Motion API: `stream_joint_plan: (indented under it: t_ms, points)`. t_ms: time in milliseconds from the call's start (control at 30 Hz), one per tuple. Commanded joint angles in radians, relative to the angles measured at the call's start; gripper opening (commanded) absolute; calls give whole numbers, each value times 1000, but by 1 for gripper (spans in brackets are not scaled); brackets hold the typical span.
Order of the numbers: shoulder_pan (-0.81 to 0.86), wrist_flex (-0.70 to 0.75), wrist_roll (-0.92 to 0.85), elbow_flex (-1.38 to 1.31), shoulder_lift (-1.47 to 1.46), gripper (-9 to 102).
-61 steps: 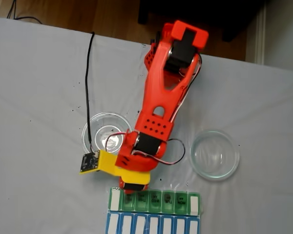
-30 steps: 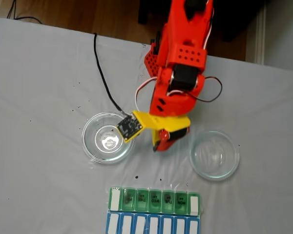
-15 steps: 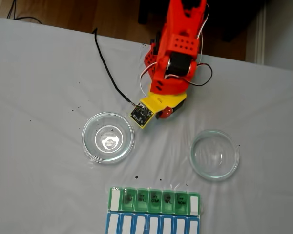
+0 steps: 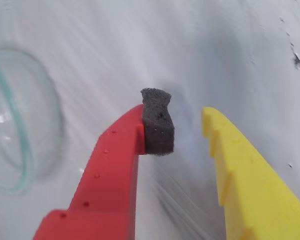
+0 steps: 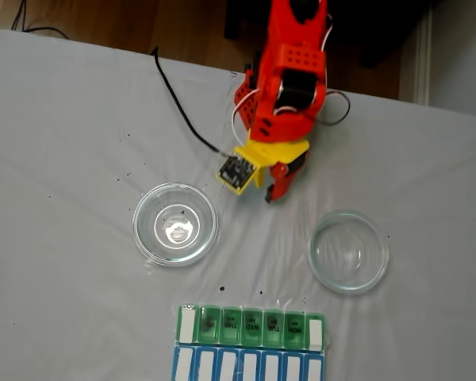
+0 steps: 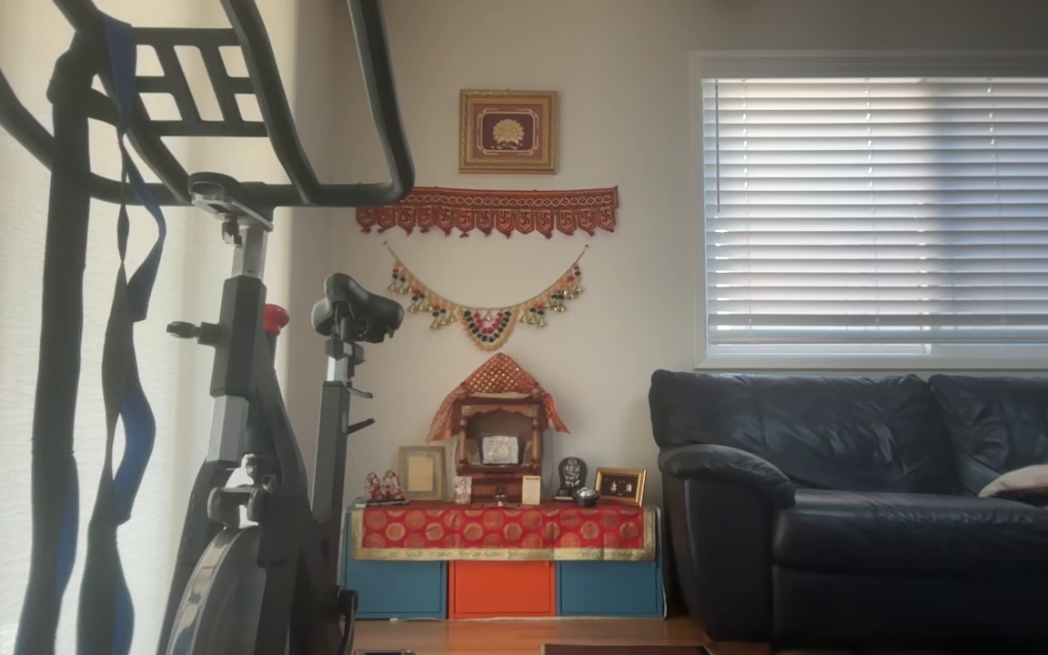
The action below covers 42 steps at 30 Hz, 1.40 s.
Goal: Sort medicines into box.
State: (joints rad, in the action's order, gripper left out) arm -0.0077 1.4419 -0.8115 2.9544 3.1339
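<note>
I see the gripper point(image 4: 187, 131) narrowly parted, empty, above bare cloth point(image 5: 63, 159), twelve o'clock of the box point(image 5: 251, 325).

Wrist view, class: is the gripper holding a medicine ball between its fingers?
No. The gripper is open, with bare white cloth showing through the gap.

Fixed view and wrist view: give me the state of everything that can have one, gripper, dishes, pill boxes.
Gripper: open, nothing between the fingers, above bare cloth.
Left glass dish: upright, no balls visible in it.
Right glass dish: upright, no balls visible in it.
Green pill box: middle lids shut; the two end compartments look white, cannot tell if open.
Blue pill box: cut off by the frame edge, lid state unclear.
</note>
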Motion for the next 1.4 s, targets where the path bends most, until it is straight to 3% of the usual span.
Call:
stream_joint_plan:
  t_ms: [0, 267, 367, 1367]
  points:
    - [-25, 21, 49, -14, -12, 14]
    - [51, 11, -15, -14, -11, 14]
    - [54, 21, 95, -14, -11, 14]
    - [48, 21, 67, -15, -11, 14]
